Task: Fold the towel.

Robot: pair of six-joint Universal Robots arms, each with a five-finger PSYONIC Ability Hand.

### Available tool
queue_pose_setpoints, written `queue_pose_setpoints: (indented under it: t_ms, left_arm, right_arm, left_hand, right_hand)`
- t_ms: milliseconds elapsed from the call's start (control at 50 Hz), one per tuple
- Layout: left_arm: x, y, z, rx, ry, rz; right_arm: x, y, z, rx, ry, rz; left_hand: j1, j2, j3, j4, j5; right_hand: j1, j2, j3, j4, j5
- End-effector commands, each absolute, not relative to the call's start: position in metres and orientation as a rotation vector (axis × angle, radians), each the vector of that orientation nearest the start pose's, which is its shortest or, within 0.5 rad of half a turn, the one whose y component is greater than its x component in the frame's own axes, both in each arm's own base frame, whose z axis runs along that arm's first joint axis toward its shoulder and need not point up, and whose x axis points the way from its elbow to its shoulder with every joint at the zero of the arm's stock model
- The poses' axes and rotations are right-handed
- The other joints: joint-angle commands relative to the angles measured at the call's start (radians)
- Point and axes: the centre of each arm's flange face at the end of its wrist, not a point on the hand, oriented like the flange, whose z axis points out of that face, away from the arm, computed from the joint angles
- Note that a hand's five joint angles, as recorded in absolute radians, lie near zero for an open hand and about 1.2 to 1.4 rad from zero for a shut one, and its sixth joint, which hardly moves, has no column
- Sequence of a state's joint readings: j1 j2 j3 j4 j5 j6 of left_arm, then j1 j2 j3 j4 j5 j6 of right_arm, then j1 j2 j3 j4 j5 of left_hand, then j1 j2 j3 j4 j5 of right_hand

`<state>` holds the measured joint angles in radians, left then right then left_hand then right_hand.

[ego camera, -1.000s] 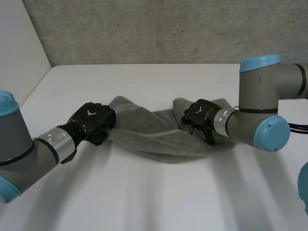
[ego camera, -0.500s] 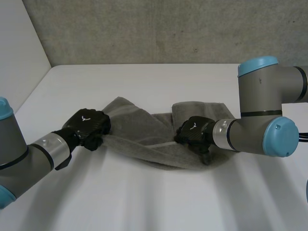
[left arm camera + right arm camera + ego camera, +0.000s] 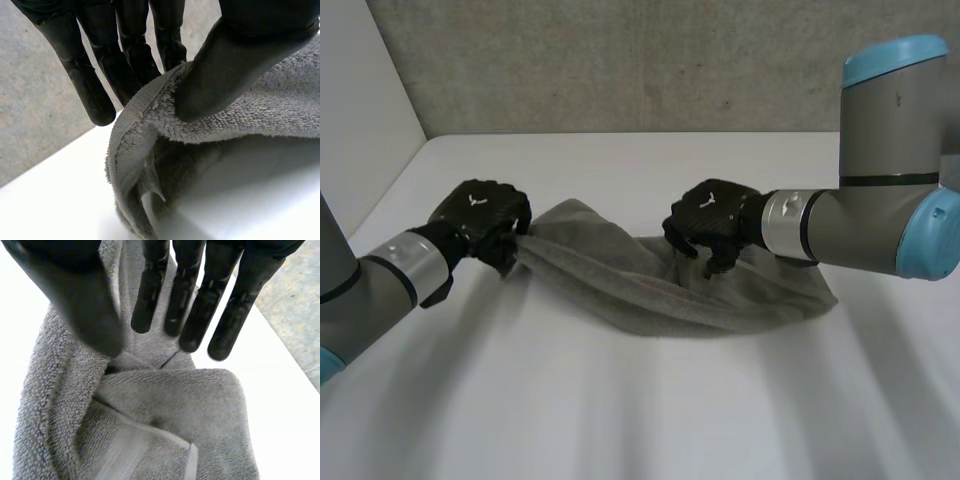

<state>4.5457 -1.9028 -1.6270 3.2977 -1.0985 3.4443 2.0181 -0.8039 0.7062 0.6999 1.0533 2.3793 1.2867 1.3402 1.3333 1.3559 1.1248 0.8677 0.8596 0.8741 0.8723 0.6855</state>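
The black left hand (image 3: pixel 480 213) is pinching the left end of the grey terry towel (image 3: pixel 620 275). In the left wrist view its thumb (image 3: pixel 225 65) is pressing the hemmed edge (image 3: pixel 135 102) against the fingers (image 3: pixel 97 90). A small pale emblem is showing on the hand's back, too small to read. The towel is sagging between the two hands and resting on the white desk (image 3: pixel 620 410), with its right part lying bunched there. The black right hand (image 3: pixel 710 218), carrying the same emblem, is sitting over the towel's right half. Its thumb and straight fingers (image 3: pixel 192 315) are closing on a fold rising between them.
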Motion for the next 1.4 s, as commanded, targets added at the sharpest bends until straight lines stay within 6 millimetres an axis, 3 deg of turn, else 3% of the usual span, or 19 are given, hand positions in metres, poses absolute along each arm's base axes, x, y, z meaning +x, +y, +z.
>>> queue_pose_setpoints:
  t_ms: [20,160,340,440,620,900,1020,1100,1120,1180,1220,1240,1260,1280,1320,1340,1360,1380,1400]
  left_arm:
    - [-0.229,-0.292,0.189,1.125,2.505,-2.079]
    - [-0.225,-0.275,0.17,1.13,2.589,-1.993]
    - [-0.208,-0.269,0.168,1.069,2.618,-1.962]
    - [-0.202,-0.27,0.17,1.071,2.626,-1.976]
    - [-0.197,-0.274,0.17,1.054,2.627,-1.982]
    - [-0.197,-0.276,0.167,1.057,2.618,-1.991]
    - [-0.197,-0.276,0.167,1.057,2.614,-1.995]
    - [-0.197,-0.279,0.168,1.055,2.606,-2.001]
    - [-0.197,-0.281,0.169,1.054,2.598,-2.008]
    - [-0.198,-0.288,0.172,1.055,2.568,-2.033]
    - [-0.198,-0.296,0.175,1.057,2.541,-2.056]
    - [-0.2,-0.305,0.182,1.059,2.494,-2.097]
    - [-0.202,-0.314,0.191,1.057,2.442,-2.147]
    - [-0.202,-0.315,0.191,1.057,2.441,-2.148]
    - [-0.208,-0.337,0.219,1.058,2.305,-2.266]
    - [-0.208,-0.337,0.219,1.059,2.305,-2.266]
    - [-0.212,-0.346,0.236,1.05,2.24,-2.337]
    - [-0.212,-0.346,0.236,1.05,2.24,-2.338]
    - [-0.218,-0.352,0.254,1.024,2.19,-2.413]
  right_arm:
    - [0.334,-0.283,0.229,-1.601,1.903,-1.357]
    - [0.338,-0.292,0.206,-1.395,2.014,-1.247]
    - [0.347,-0.303,0.165,-1.226,2.108,-1.105]
    - [0.348,-0.302,0.16,-1.22,2.124,-1.073]
    - [0.348,-0.283,0.162,-1.23,2.107,-0.901]
    - [0.346,-0.265,0.166,-1.244,2.102,-0.822]
    - [0.346,-0.259,0.16,-1.252,2.113,-0.779]
    - [0.348,-0.261,0.158,-1.311,2.094,-0.812]
    - [0.348,-0.261,0.158,-1.311,2.094,-0.812]
    - [0.35,-0.268,0.17,-1.348,2.062,-0.905]
    - [0.358,-0.282,0.2,-1.348,1.978,-1.083]
    - [0.358,-0.282,0.2,-1.348,1.977,-1.084]
    - [0.36,-0.291,0.221,-1.332,1.924,-1.203]
    - [0.36,-0.291,0.221,-1.332,1.923,-1.204]
    - [0.367,-0.307,0.268,-1.261,1.769,-1.491]
    - [0.367,-0.308,0.268,-1.261,1.768,-1.493]
    - [0.37,-0.314,0.296,-1.185,1.674,-1.652]
    - [0.371,-0.316,0.322,-1.094,1.602,-1.766]
    - [0.371,-0.316,0.322,-1.093,1.601,-1.767]
  left_hand:
    - [0.078,0.024,0.031,0.009,0.065]
    - [0.075,0.021,0.028,0.006,0.062]
    - [0.072,0.018,0.025,0.003,0.059]
    - [0.072,0.018,0.025,0.003,0.059]
    - [0.072,0.018,0.025,0.003,0.059]
    - [0.066,0.012,0.019,-0.003,0.053]
    - [0.066,0.012,0.019,-0.003,0.053]
    - [0.075,0.021,0.028,0.006,0.062]
    - [0.08,0.027,0.034,0.011,0.068]
    - [0.098,0.045,0.051,0.029,0.085]
    - [0.11,0.056,0.063,0.04,0.097]
    - [0.11,0.056,0.063,0.04,0.097]
    - [0.11,0.056,0.063,0.04,0.097]
    - [0.11,0.056,0.063,0.04,0.097]
    - [0.11,0.056,0.063,0.04,0.097]
    - [0.11,0.056,0.063,0.04,0.097]
    - [0.11,0.056,0.063,0.04,0.097]
    - [0.11,0.056,0.063,0.04,0.097]
    - [0.11,0.056,0.063,0.04,0.097]
  right_hand:
    - [-0.642,-0.633,-0.648,-0.646,-0.634]
    - [-0.645,-0.637,-0.651,-0.649,-0.637]
    - [-0.507,-0.499,-0.514,-0.512,-0.5]
    - [-0.307,-0.299,-0.314,-0.312,-0.3]
    - [-0.307,-0.299,-0.314,-0.312,-0.299]
    - [-0.275,-0.267,-0.281,-0.279,-0.267]
    - [-0.028,-0.02,-0.035,-0.033,-0.021]
    - [0.527,0.535,0.521,0.523,0.535]
    - [0.529,0.537,0.522,0.524,0.536]
    - [0.529,0.537,0.522,0.524,0.536]
    - [0.529,0.537,0.522,0.524,0.536]
    - [0.529,0.537,0.522,0.524,0.536]
    - [0.529,0.537,0.522,0.524,0.536]
    - [0.529,0.537,0.522,0.524,0.536]
    - [0.529,0.537,0.522,0.524,0.536]
    - [0.529,0.537,0.522,0.524,0.536]
    - [0.529,0.537,0.522,0.524,0.536]
    - [0.529,0.537,0.522,0.524,0.536]
    - [0.529,0.537,0.522,0.524,0.536]
